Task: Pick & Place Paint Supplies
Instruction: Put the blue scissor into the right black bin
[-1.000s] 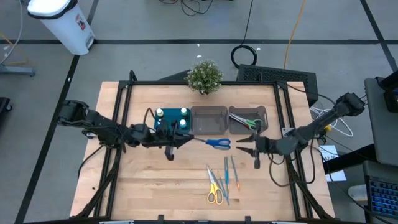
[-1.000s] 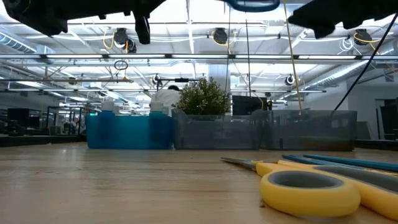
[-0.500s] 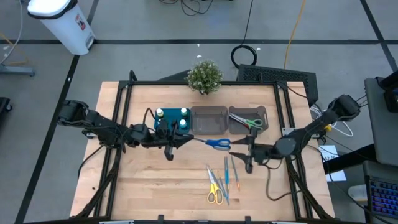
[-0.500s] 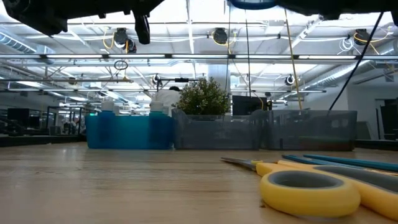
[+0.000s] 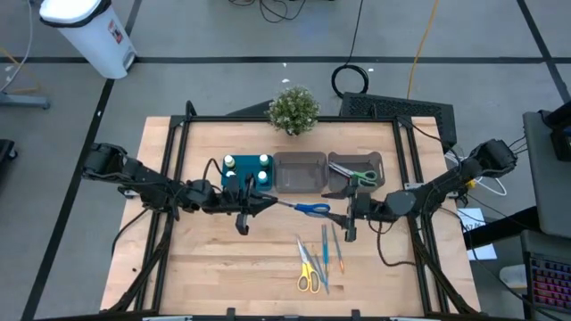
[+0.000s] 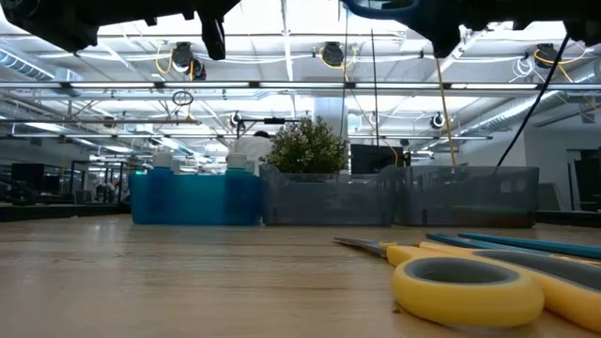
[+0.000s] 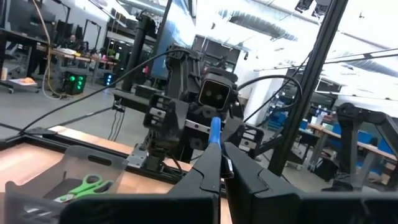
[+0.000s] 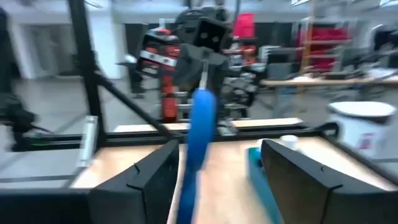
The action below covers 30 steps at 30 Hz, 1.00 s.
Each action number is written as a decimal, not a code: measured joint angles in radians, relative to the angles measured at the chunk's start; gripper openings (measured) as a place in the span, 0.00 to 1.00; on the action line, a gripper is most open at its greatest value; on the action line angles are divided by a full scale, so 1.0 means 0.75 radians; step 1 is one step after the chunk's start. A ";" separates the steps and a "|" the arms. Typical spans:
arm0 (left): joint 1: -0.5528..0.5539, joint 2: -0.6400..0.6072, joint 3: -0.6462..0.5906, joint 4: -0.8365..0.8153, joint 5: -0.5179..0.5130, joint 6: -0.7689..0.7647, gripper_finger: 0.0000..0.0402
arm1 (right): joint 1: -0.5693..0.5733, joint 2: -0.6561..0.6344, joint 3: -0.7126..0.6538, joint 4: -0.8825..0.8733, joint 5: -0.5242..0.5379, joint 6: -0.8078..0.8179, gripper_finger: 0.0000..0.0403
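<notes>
Where both claws meet, blue-handled scissors point(image 5: 311, 209) blur edge-on.

Bright, even overhead light leaves only soft shadows on the bench point(image 5: 268, 267), ceiling lamps point(image 6: 329, 54) glare in the low view, the near yellow scissors point(image 6: 470, 286) lie unfocused, and the right wrist view smears with motion blur.

No readable text, label or number in any view.
</notes>
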 joint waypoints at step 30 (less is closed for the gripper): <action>0.001 0.000 0.002 -0.006 -0.077 0.023 0.01 | -0.109 0.133 0.076 0.024 -0.250 0.098 0.30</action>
